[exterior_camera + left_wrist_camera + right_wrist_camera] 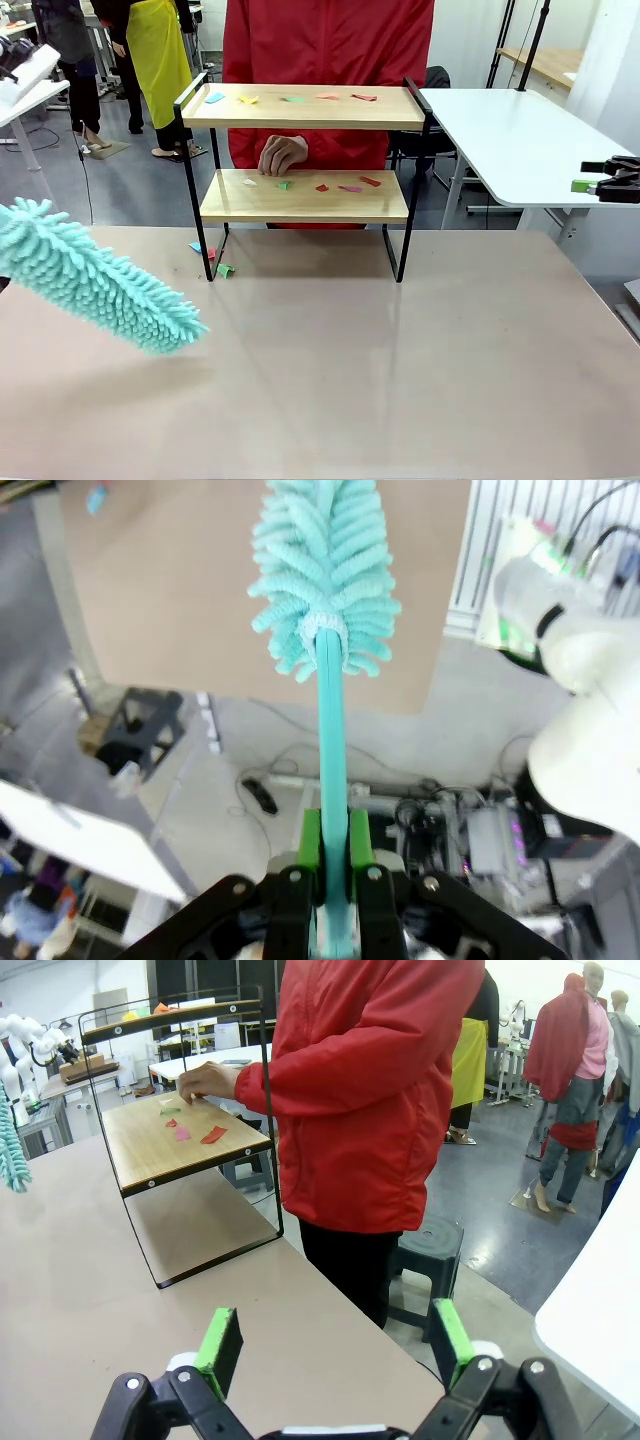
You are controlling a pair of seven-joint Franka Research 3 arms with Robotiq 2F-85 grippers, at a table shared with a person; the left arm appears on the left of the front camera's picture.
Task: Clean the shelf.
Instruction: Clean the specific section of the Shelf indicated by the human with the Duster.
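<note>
My left end effector is pinched tight on the thin handle of the duster, low on the stem so that the whole fluffy head reaches out ahead of me. The head hangs tilted above the tabletop's left edge, apart from the surface and well short of the shelf. I judge this to be a carrying pose before the first sweep. The shelf stands near the far edge, about at its middle, with its open front towards me, which lets the duster go in along either board. Coloured scraps lie scattered on the top board and on the lower one, and a few sit on the tabletop by the front left leg. The person's hand rests on the lower board among the scraps, so I would take the top board first, or wait. My right end effector is spread wide and holds nothing. It is parked beyond the right edge, clear of the duster's path.
</note>
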